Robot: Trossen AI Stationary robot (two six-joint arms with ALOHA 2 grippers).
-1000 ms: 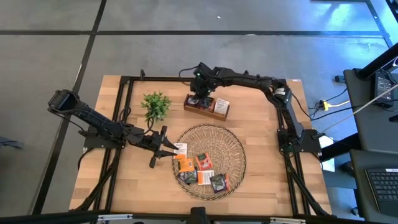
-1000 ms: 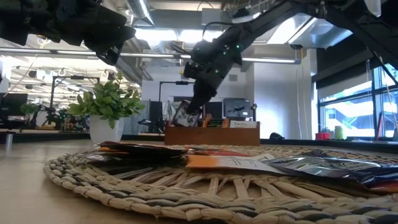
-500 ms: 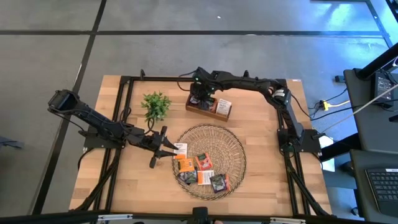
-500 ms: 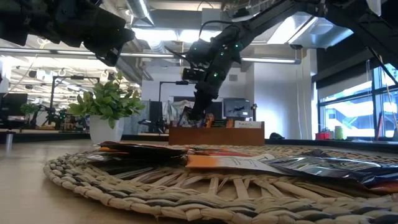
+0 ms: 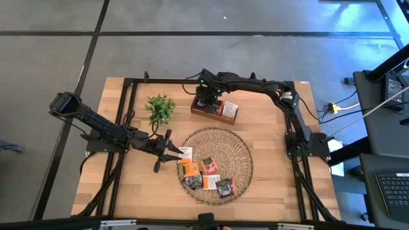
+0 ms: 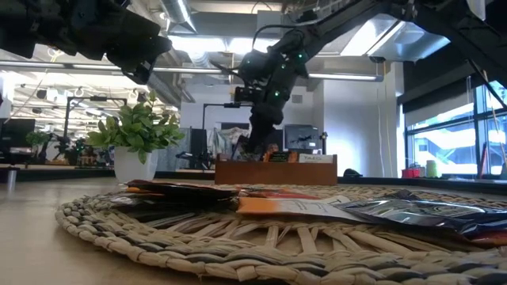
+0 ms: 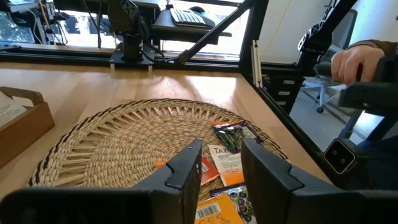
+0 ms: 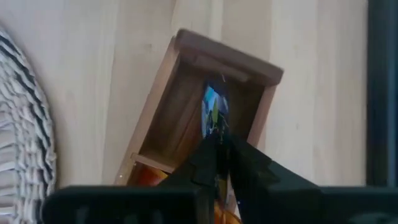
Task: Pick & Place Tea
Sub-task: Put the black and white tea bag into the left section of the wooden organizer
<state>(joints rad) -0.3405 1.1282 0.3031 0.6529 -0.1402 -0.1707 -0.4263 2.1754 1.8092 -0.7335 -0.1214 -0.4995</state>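
Right pincer (image 8: 219,163) releasing a tea sachet (image 8: 213,114) upright inside wooden box (image 8: 186,106) end compartment — for filing; left pincer (image 7: 217,163) spread over tray (image 7: 112,143).

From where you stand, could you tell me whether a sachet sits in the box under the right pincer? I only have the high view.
Observer: Yes. The right wrist view shows a blue-printed sachet standing on edge in the end compartment of the wooden box, just ahead of the right pincer.
Operator: Thank you. Is the left pincer carrying anything?
Observer: No. Its wrist view shows the left pincer open and empty, pointing across the woven tray at the loose sachets.
Operator: Is anyone near the table?
Observer: The left wrist view shows a person's hand beyond the table's edge.
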